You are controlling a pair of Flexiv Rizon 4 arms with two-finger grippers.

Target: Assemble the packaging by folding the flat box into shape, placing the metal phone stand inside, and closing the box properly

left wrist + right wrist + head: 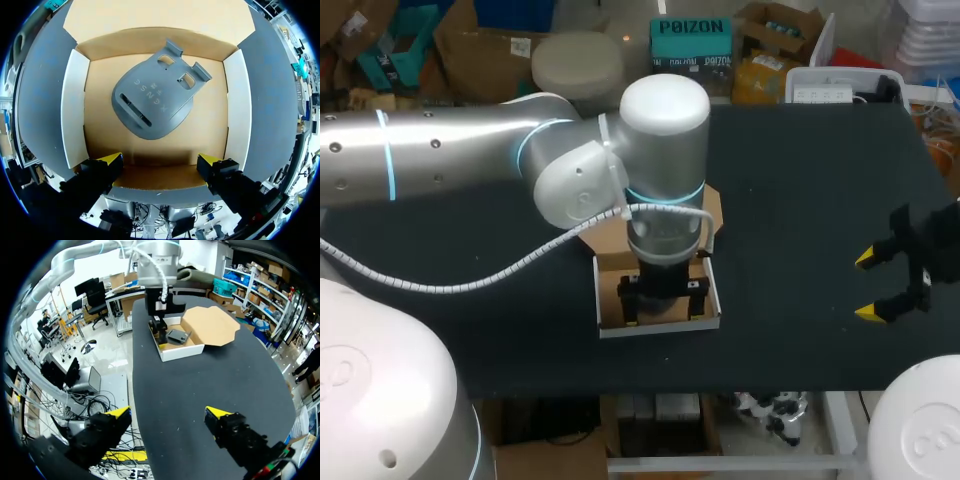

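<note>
The box, white outside and brown inside, stands folded on the black table with its brown lid flap lying open behind it. In the left wrist view the grey metal phone stand lies flat on the floor of the box. My left gripper hangs open low inside the box by its near wall and holds nothing. It hides most of the box's inside from the head camera. My right gripper is open and empty at the table's right side, well away from the box, the stand and the lid.
The black table top stretches between the box and my right gripper. The table's front edge runs a short way in front of the box. My left arm crosses above the table's left half.
</note>
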